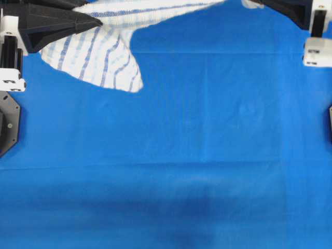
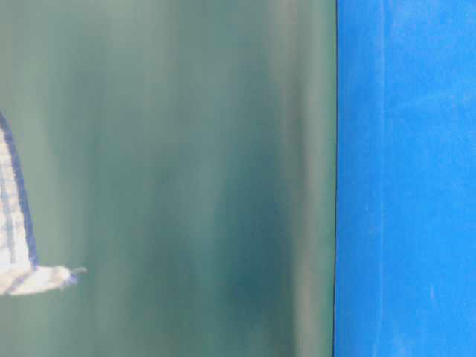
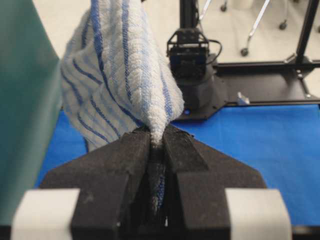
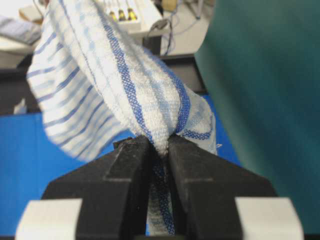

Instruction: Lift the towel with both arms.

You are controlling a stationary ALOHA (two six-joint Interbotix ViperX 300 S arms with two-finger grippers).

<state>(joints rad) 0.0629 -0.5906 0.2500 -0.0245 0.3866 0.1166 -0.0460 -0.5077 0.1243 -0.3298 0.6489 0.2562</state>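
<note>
The towel [image 1: 104, 54], white with thin blue stripes, hangs in the air over the back left of the blue table cover. It stretches along the top edge of the overhead view between both arms. My left gripper [image 1: 97, 22] is shut on one end, and the cloth is pinched between its black fingers [image 3: 135, 150] in the left wrist view, where the towel [image 3: 125, 65] rises away from the tips. My right gripper [image 4: 160, 145] is shut on the other end of the towel [image 4: 115, 80]. Overhead, only the right gripper's body shows at the top right corner. A loose towel corner [image 2: 18, 223] dangles in the table-level view.
The blue table cover [image 1: 181, 155] lies flat below. A green backdrop [image 2: 186, 149] stands beside the table. The opposite arm's base [image 3: 192, 55] sits on a black frame at the table's far edge. Black mounts [image 1: 8, 124] flank the left and right edges.
</note>
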